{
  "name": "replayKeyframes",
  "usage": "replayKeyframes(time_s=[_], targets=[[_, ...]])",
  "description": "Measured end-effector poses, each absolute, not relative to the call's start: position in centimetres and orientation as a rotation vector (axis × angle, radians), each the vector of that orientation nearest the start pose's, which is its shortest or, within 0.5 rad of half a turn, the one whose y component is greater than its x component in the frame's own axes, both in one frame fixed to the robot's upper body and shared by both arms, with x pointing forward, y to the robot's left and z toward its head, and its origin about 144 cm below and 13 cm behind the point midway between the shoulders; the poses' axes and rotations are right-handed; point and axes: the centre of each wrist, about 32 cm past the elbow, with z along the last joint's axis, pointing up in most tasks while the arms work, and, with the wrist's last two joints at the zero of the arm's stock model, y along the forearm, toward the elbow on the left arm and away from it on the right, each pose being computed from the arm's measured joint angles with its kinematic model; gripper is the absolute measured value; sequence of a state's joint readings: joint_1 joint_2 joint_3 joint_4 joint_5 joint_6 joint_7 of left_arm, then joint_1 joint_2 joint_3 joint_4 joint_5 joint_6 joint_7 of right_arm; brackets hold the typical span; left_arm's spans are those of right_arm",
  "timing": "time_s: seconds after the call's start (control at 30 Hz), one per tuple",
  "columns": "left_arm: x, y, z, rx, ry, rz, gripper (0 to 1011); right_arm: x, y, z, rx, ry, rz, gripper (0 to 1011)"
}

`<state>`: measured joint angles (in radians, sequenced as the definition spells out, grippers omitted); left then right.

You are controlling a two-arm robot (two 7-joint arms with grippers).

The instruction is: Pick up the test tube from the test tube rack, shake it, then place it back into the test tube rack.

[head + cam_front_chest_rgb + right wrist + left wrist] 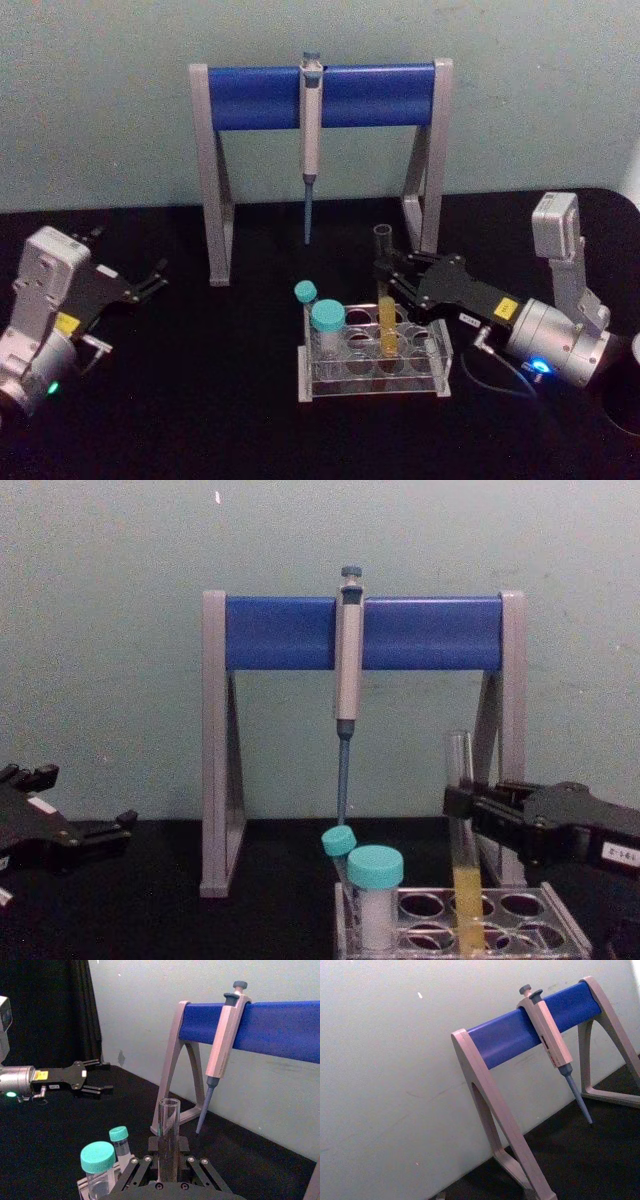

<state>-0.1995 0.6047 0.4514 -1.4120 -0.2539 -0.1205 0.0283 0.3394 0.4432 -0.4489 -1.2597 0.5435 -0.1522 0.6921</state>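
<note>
Tube (386, 300): long, clear, uncapped. Stands upright in rack (441, 352), in a hole near the middle, right of vials (327, 318); row not clear. Holds yellow liquid (387, 338) in lower part. Upper part empty, rising well above rack top.

Rack: low, clear plastic, rows of round holes on top. Sits on black worktop (200, 400), just in front of stand (213, 180), a little right of centre.

Right gripper (384, 272): reaches in level from the right, at tube's upper part, above the liquid. Closed on tube, one finger against either side, as seen in right wrist and chest views.

Left gripper (152, 281): parked low at left side of worktop, well apart from rack. Fingers spread, holding nothing.

Vials: two, short, teal-capped, at rack's left end. Larger in front, upright; smaller behind it, leaning left.

Stand: two grey A-shaped legs joined by blue bar (250, 97). Placed at back of worktop, before pale wall (100, 100).

Pipette (311, 150): grey body, blue tip. Hangs from middle of bar, tip down, clear of worktop. Behind tube and slightly left of it, not touching.
</note>
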Motion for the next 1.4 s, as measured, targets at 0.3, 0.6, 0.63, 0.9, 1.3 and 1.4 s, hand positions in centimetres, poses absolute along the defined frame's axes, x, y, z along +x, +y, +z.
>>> replayKeyframes(time_s=[0.3, 0.6, 0.63, 0.9, 1.3, 1.4], targets=[[48.86, 30.97, 113.98, 0.304, -0.285, 1.248, 1001, 53.39, -27.46, 114.41, -0.006, 0.003, -0.639, 229], [48.86, 30.97, 113.98, 0.305, -0.285, 1.248, 1001, 53.42, -27.46, 114.47, -0.011, 0.003, -0.645, 229], [48.86, 30.97, 113.98, 0.304, -0.285, 1.248, 1001, 53.42, -27.46, 114.47, -0.011, 0.003, -0.645, 229], [48.86, 30.97, 113.98, 0.305, -0.285, 1.248, 1001, 53.42, -27.47, 114.5, -0.011, 0.002, -0.644, 229], [48.86, 30.97, 113.98, 0.304, -0.285, 1.248, 1001, 53.39, -27.48, 114.45, -0.013, 0.003, -0.643, 290], [48.86, 30.97, 113.98, 0.304, -0.285, 1.248, 1001, 53.38, -27.48, 114.44, -0.013, 0.003, -0.643, 374]])
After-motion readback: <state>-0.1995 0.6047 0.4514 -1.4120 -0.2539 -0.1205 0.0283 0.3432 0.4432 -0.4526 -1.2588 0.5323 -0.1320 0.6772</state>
